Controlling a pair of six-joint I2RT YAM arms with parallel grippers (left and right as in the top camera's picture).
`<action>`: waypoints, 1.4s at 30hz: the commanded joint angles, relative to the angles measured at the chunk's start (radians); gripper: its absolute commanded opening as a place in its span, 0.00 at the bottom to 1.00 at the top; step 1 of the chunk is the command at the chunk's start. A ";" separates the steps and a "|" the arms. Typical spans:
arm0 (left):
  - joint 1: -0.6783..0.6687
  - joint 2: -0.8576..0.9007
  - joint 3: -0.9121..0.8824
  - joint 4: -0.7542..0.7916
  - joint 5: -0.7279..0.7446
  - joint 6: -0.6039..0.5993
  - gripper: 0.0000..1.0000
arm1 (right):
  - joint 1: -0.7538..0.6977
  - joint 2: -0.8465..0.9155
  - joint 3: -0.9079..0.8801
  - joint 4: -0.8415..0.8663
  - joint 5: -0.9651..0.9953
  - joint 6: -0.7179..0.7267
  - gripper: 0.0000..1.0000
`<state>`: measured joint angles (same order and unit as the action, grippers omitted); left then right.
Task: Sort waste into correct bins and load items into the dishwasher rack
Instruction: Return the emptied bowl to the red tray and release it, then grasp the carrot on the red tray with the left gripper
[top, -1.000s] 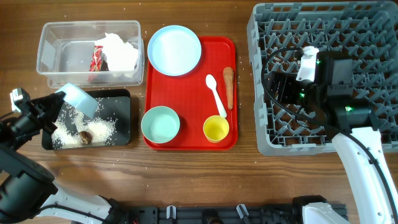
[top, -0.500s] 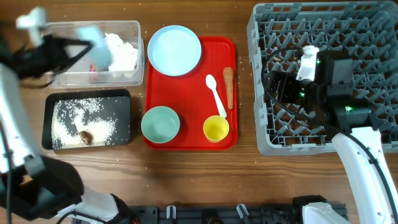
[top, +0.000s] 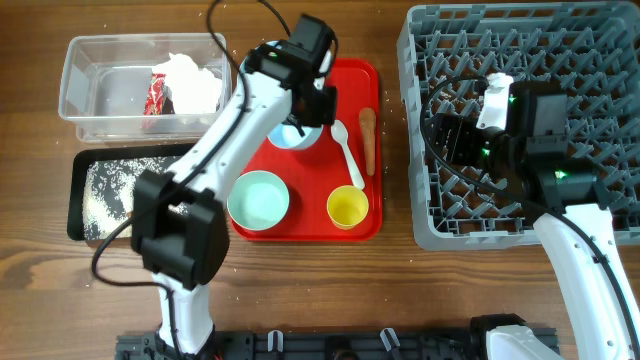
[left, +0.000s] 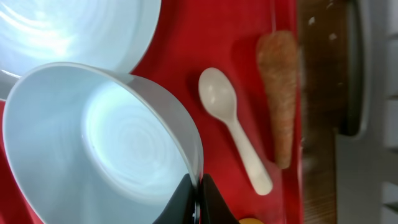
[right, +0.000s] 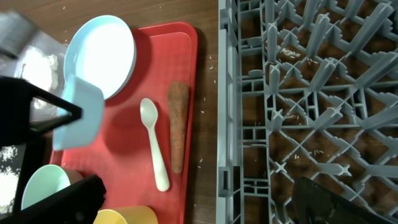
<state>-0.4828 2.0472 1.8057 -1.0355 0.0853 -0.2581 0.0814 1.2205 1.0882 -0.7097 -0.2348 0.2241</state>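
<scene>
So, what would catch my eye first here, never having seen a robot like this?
Most striking is the left gripper, far across the table, pinching the rim of a pale blue bowl above the red tray. On the right stands the big grey dishwasher rack, no dishes visible in it, with the right gripper hovering open over it. At far left, white rice lies strewn in a black tray.

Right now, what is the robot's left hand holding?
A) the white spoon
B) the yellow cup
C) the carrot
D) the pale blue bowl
D: the left hand is pinched shut on the rim of the pale blue bowl, while the spoon, carrot and yellow cup lie free on the red tray.
</scene>
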 joint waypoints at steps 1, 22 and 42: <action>-0.026 0.024 0.006 -0.019 -0.054 -0.042 0.04 | -0.003 0.001 0.017 0.010 0.010 0.012 0.99; -0.028 -0.002 0.012 -0.103 -0.109 -0.091 0.68 | -0.003 0.001 0.017 0.053 0.031 0.015 1.00; -0.086 0.111 0.060 0.251 0.008 0.058 0.91 | -0.003 0.001 0.017 0.101 0.069 0.012 0.99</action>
<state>-0.5331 2.0586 1.8534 -0.8017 0.0700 -0.2493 0.0814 1.2205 1.0885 -0.5922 -0.2001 0.2279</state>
